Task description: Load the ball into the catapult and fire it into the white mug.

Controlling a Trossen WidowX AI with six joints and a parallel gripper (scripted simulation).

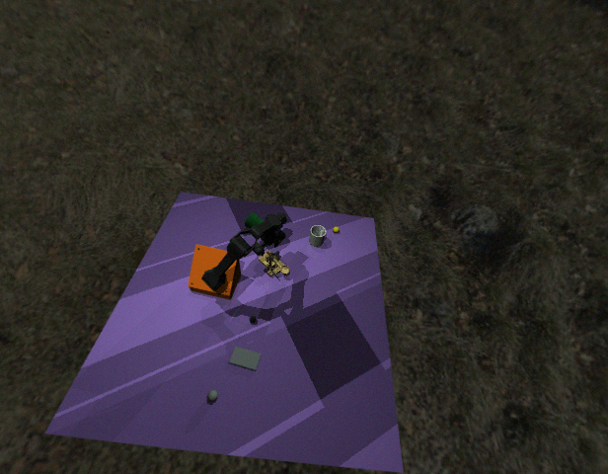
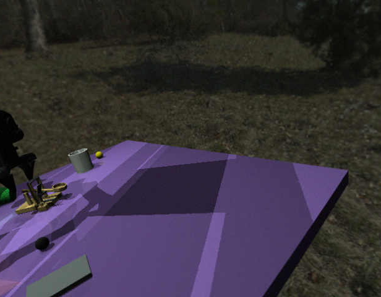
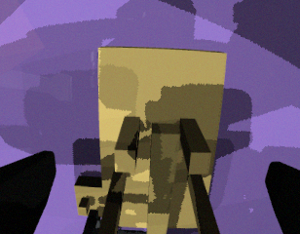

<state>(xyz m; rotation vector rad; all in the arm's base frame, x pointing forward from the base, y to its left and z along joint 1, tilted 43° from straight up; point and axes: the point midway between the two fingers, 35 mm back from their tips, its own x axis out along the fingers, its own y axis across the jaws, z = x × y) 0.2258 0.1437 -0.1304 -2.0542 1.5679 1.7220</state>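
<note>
The tan catapult (image 1: 267,263) (image 2: 24,208) (image 3: 160,68) stands on the purple table, its round cup (image 2: 59,187) toward the right in the exterior view. My gripper (image 2: 22,188) (image 3: 165,170) is open and empty, low over the catapult, with a finger out to each side of its base in the wrist view. The white mug (image 1: 317,237) (image 2: 81,161) stands upright beyond the catapult. A small yellow ball (image 1: 336,229) (image 2: 99,154) lies beside the mug. A black ball (image 1: 253,319) (image 2: 42,243) lies nearer the front. The catapult's cup is out of the wrist view.
The arm rises from an orange base block (image 1: 207,261). A green cylinder (image 1: 253,220) (image 2: 1,195) lies behind the catapult. A flat grey block (image 1: 245,358) (image 2: 61,278) and a grey ball (image 1: 212,395) are toward the table's front. Shadows cross the purple table (image 1: 156,408).
</note>
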